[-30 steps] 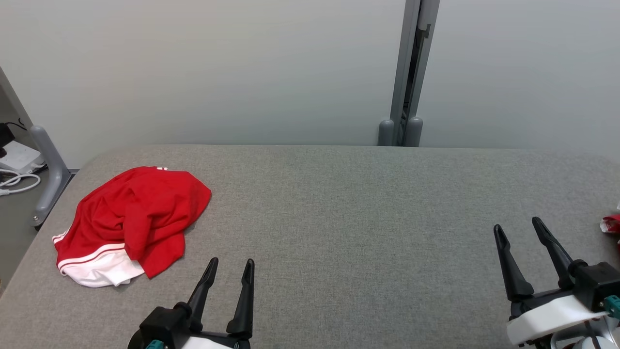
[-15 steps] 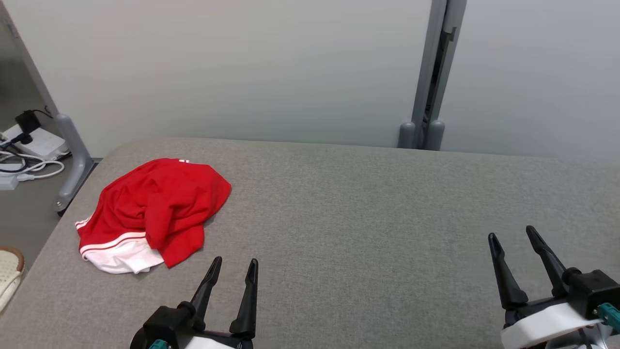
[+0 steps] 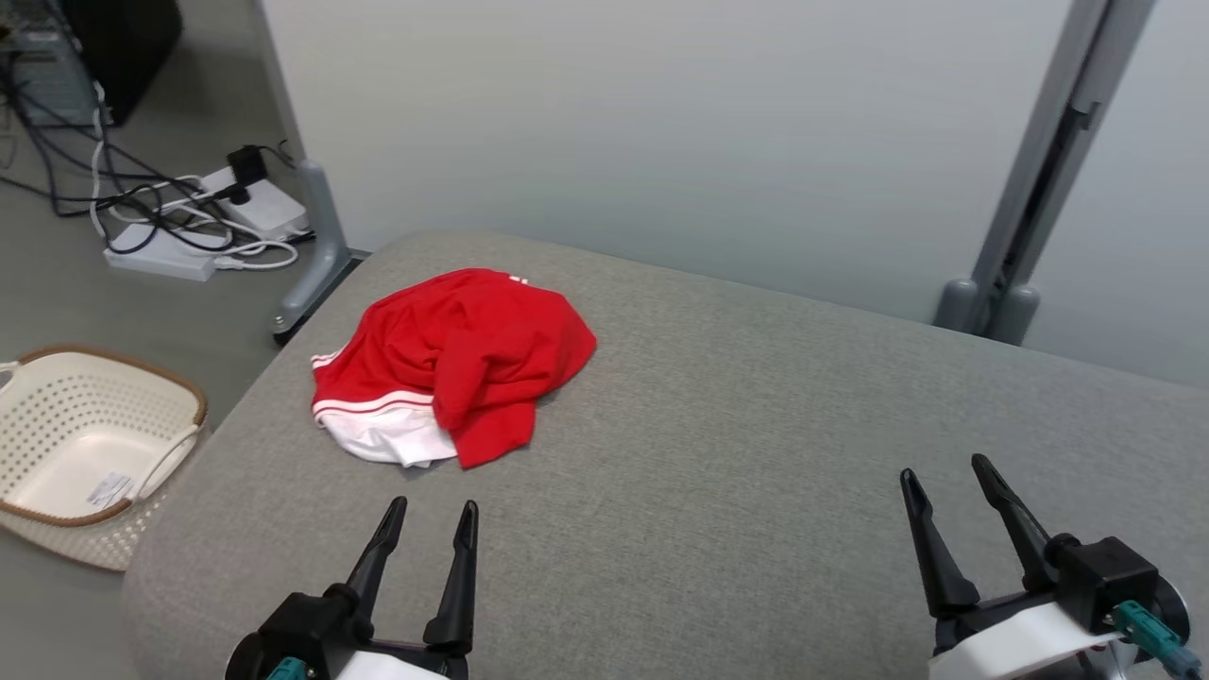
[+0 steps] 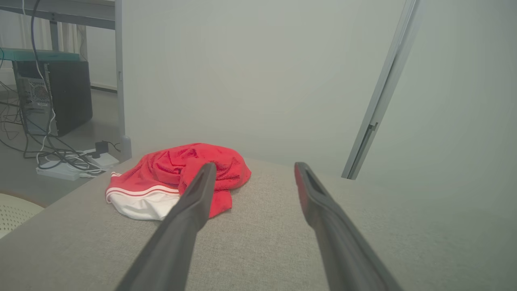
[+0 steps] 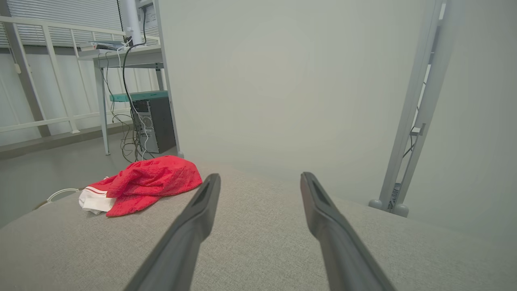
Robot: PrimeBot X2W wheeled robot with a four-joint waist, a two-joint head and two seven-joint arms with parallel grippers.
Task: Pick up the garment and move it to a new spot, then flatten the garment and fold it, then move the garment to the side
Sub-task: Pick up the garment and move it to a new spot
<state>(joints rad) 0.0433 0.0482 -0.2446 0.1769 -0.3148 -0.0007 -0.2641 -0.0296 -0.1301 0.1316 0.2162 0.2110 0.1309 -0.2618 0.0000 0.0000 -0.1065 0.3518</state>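
The garment [image 3: 453,364], red with white trim and stripes, lies crumpled near the far left corner of the grey padded table [image 3: 737,472]. It also appears ahead in the left wrist view as the garment [image 4: 177,178] and far left in the right wrist view as the garment [image 5: 149,182]. My left gripper [image 3: 432,510] hovers open just short of it, nothing between its fingers. My right gripper [image 3: 945,469] is open and empty over the table's right side, far from the cloth.
A cream perforated basket [image 3: 57,444] stands on the floor off the table's left edge. Power strips and cables [image 3: 189,236] lie on the floor behind it. A pale wall and a grey post [image 3: 1039,189] back the table.
The head camera has swung left, so the garment now sits nearer the picture's centre and the basket and cables came into view. Both grippers stay open; the garment has not moved.
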